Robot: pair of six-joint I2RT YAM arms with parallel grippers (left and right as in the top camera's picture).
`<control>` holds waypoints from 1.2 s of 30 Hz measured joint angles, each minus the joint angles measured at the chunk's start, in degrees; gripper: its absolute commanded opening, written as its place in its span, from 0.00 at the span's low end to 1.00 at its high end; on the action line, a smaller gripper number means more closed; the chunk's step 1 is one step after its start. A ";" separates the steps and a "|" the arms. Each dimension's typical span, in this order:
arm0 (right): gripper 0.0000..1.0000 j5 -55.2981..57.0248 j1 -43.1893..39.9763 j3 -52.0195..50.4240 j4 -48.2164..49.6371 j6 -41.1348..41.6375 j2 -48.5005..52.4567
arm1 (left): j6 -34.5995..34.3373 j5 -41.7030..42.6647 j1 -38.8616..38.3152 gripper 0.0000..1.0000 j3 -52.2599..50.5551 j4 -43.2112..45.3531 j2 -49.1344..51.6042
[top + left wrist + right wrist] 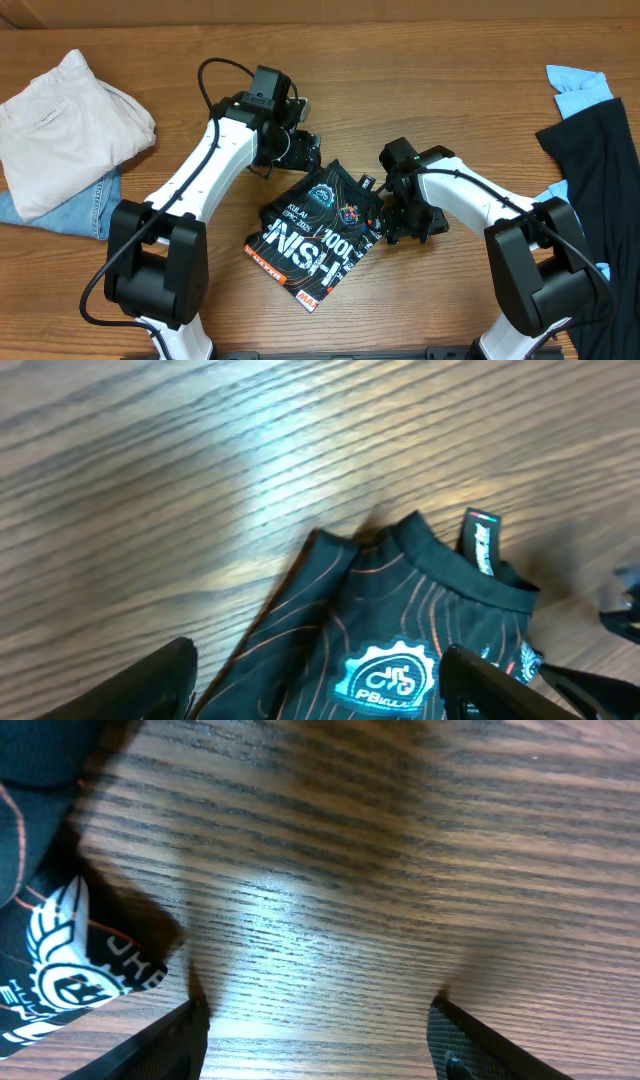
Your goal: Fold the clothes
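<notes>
The clothes in play are a black jersey [315,235] with thin orange lines and white and red print, lying folded into a small rectangle in the middle of the table. My left gripper [300,150] hovers open over its collar end. In the left wrist view the collar and a cog logo of the jersey [400,620] show between the wide-apart fingers of the left gripper [318,660]. My right gripper [410,225] stands open just off the jersey's right edge. Bare wood lies between the right gripper [315,1015] fingers, with the jersey [60,950] at far left.
A folded beige garment [70,125] rests on blue denim [60,215] at the table's left end. At the right edge lie a black garment [600,170] and a light-blue one [578,85]. Bare wooden table [420,110] surrounds the jersey.
</notes>
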 measured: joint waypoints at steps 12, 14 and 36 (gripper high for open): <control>0.73 -0.20 0.00 0.00 0.31 0.44 0.00 | 7.76 4.24 0.00 0.84 0.00 1.27 6.01; 0.74 -0.20 0.00 0.00 0.33 0.42 0.00 | 8.28 4.55 0.00 0.84 0.00 1.75 7.45; 0.73 -0.22 0.02 0.00 0.52 0.46 0.00 | 16.39 12.02 -0.74 0.04 2.75 -4.35 15.28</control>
